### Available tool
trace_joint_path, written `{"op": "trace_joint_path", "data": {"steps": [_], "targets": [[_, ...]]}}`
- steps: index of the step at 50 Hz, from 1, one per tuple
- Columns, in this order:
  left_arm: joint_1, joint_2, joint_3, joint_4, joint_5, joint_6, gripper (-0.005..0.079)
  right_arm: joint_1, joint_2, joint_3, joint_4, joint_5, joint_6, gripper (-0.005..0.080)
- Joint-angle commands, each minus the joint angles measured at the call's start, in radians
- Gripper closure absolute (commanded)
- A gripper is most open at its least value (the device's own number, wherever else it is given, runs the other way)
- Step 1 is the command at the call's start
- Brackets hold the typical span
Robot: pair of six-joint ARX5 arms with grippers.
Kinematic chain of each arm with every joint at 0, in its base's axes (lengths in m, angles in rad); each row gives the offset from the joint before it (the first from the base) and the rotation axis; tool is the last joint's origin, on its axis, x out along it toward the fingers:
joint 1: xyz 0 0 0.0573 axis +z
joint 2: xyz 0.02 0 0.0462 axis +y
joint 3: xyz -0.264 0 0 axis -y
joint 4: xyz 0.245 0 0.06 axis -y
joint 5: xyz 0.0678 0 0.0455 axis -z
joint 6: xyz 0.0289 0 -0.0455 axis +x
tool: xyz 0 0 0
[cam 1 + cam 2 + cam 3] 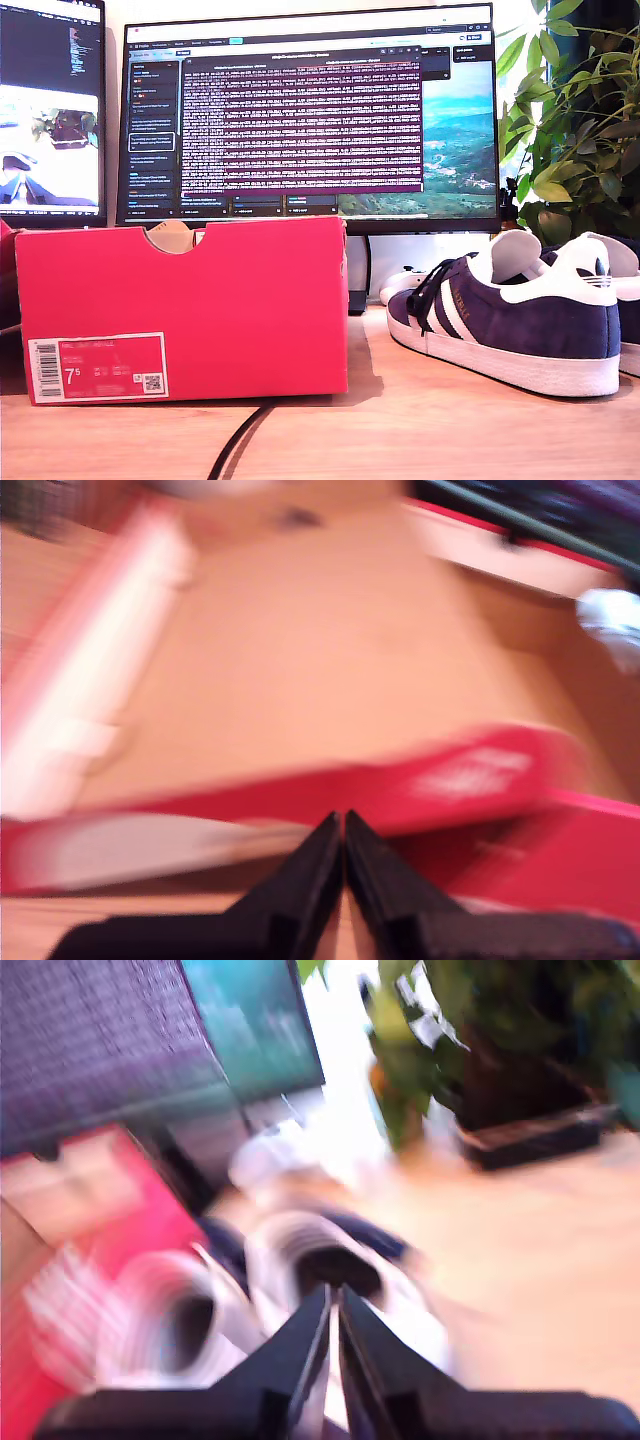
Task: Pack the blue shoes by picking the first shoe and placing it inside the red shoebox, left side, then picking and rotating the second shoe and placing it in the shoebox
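Start of packing: blue shoes stand beside the red shoebox — unpicked. My first gripper above the box, my second gripper above the shoes — both pinched closed, empty.

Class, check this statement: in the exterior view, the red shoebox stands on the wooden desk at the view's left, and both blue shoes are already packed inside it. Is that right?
Not quite. The red shoebox does stand on the wooden desk at the exterior view's left, but the blue shoes are not inside it. The exterior view shows them sitting on the desk at that view's right, beside the box.
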Motion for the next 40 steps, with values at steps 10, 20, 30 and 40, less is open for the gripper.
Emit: {"op": "trace_joint_path", "data": {"steps": [10,20,30,40], "targets": [[-0.032,-0.002,-0.031,-0.026,0.117,-0.040,0.0764,-0.006,-0.006,-0.011,0.111,-0.001,0.325,0.0754],[-0.089,0.003,-0.031,-0.026,0.108,-0.069,0.0764,-0.005,-0.006,-0.011,0.065,-0.003,0.565,0.0754],[-0.150,0.051,-0.031,-0.013,-0.006,-0.076,0.0764,0.000,-0.006,-0.011,0.052,-0.013,0.625,0.0765],[-0.190,0.150,-0.032,0.121,-0.111,-0.093,0.0764,0.000,-0.006,-0.010,0.052,-0.113,0.624,0.0765]]}}
